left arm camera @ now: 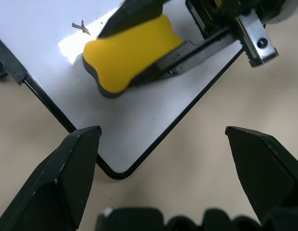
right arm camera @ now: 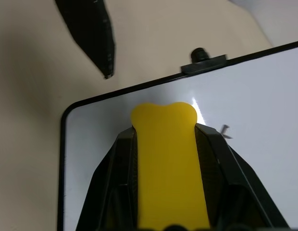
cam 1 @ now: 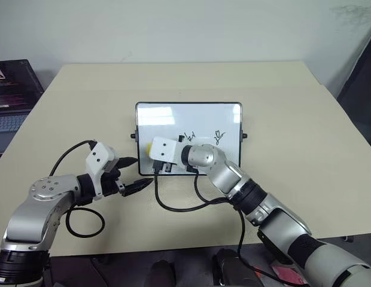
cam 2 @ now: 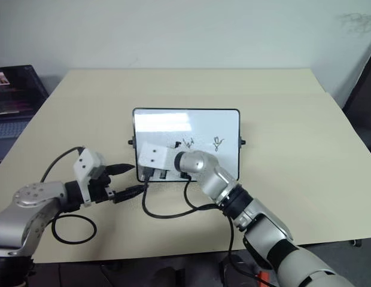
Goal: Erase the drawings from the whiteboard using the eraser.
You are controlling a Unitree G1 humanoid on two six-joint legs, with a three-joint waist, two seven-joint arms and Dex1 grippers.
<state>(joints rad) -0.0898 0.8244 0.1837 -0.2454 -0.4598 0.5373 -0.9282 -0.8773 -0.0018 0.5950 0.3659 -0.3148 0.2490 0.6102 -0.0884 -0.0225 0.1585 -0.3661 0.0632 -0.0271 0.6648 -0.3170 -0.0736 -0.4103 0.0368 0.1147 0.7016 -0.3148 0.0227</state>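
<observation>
Head cameras look down, wrist cameras close, all sharing whiteboard (cam 1: 188,122)

Glossy white whiteboard (cam 1: 173,116) in thin black plastic-looking frame, glare across far part. Matt beige table (cam 1: 293,119), smooth. Yellow eraser (left arm camera: 130,50), matt (foam-like top, dark underside). Black matt fingers (left arm camera: 67,173); brushed-metal arm shells.

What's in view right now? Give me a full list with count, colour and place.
table: one, beige, under everything.
whiteboard: one, white with black frame, mid-table.
drawings: two clear black scribbles on the board's right half, a third partly hidden beside the right wrist.
eraser: one, yellow with dark underside, on the board near its left corner.
laptop: one, dark, left of the table.
left gripper: black fingers, open, at the board's near-left corner.
right gripper: black fingers, shut on the eraser.
</observation>
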